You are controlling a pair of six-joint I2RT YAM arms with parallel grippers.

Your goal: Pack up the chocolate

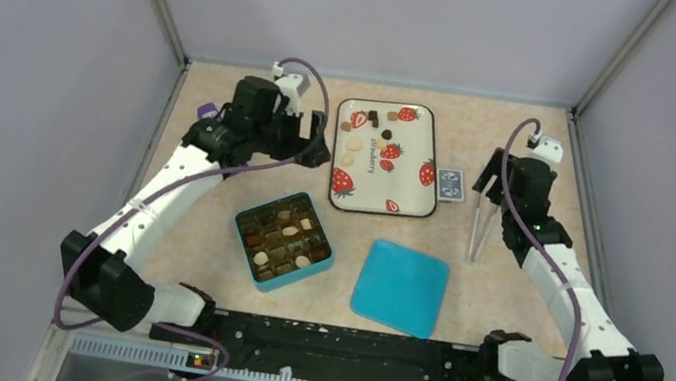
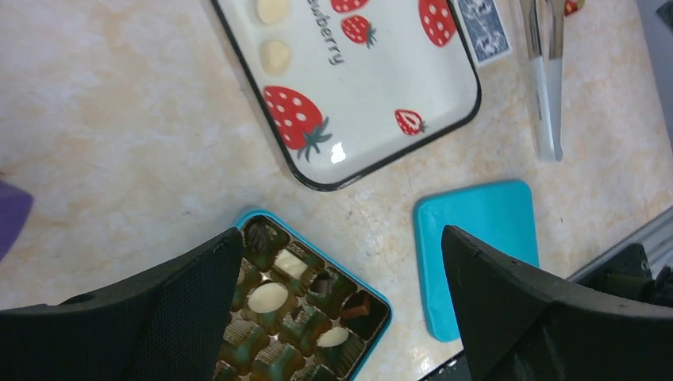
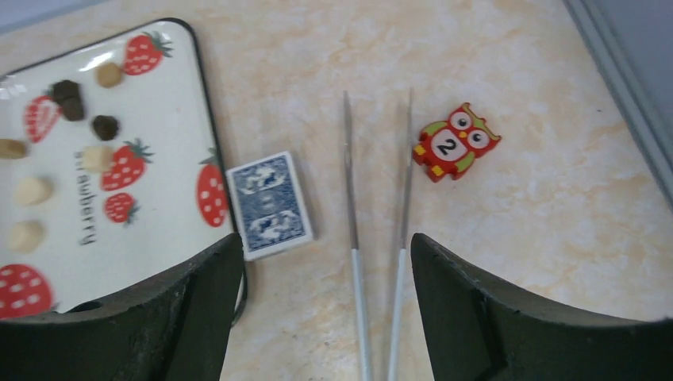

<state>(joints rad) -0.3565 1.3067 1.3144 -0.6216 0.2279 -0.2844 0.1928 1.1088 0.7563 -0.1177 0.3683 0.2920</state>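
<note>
Holds nothing in the left gripper [image 2: 341, 238], jaws wide apart, near the teal box [image 1: 303, 278] of chocolate [image 2: 268, 298]. Holds nothing in the right gripper [image 3: 325, 242] too, jaws wide open above the tweezers [image 3: 359, 302].

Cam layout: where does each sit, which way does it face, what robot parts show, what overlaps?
Top external: above and behind the bases, looking down at the table; left arm, right arm show.
Left wrist: down past the open left tool at teal box, lid, strawberry tray.
Right wrist: down past the open right tool at tweezers, card deck, owl.
Shared: both wrist views catch tray, deck, tweezers.
</note>
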